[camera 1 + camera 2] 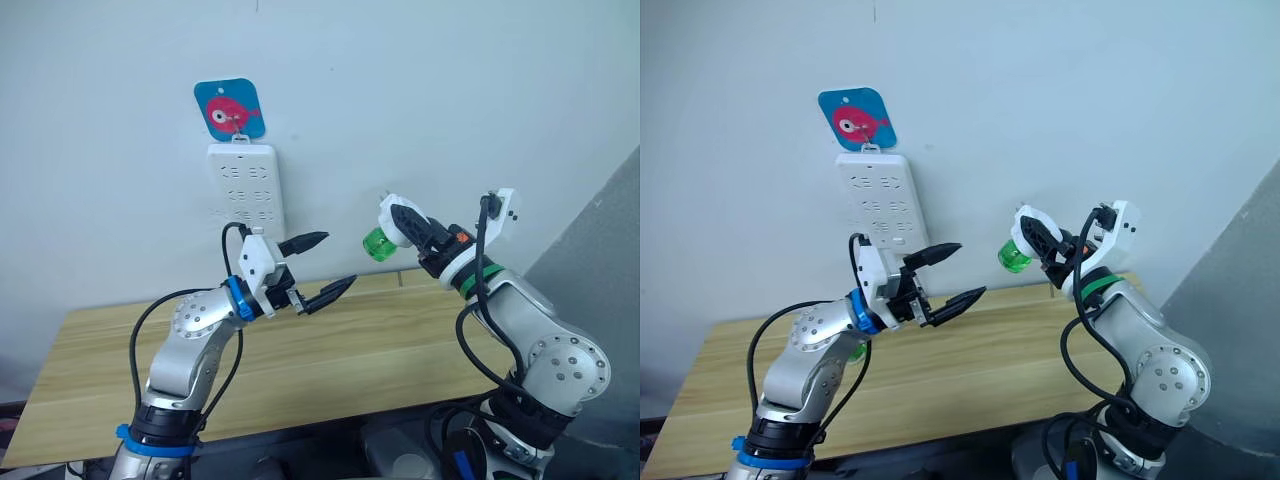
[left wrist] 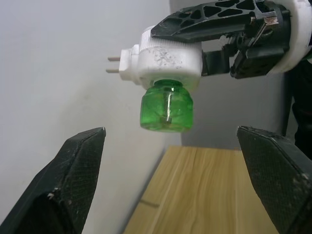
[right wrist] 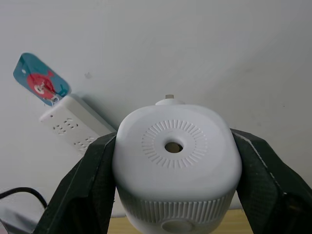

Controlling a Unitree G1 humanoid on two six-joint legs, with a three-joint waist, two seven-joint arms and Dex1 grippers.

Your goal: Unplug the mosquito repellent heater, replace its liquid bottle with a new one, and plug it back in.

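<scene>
My right gripper (image 1: pixel 400 228) is shut on the white mosquito repellent heater (image 2: pixel 163 57), held in the air right of the wall power strip (image 1: pixel 245 188). Its two metal prongs (image 2: pixel 114 64) point toward the wall, unplugged. A green liquid bottle (image 2: pixel 166 108) hangs screwed in beneath it. The heater's round vent hole (image 3: pixel 172 146) faces the right wrist camera, with a black finger (image 3: pixel 83 187) on each side. My left gripper (image 1: pixel 322 267) is open, empty, in the air left of the bottle and a short way from it, fingers pointing toward it.
A blue hook plate with a pink fish (image 1: pixel 229 108) holds the power strip on the white wall. A wooden table (image 1: pixel 350 350) lies below both arms. A grey panel (image 1: pixel 600 250) stands at the far right.
</scene>
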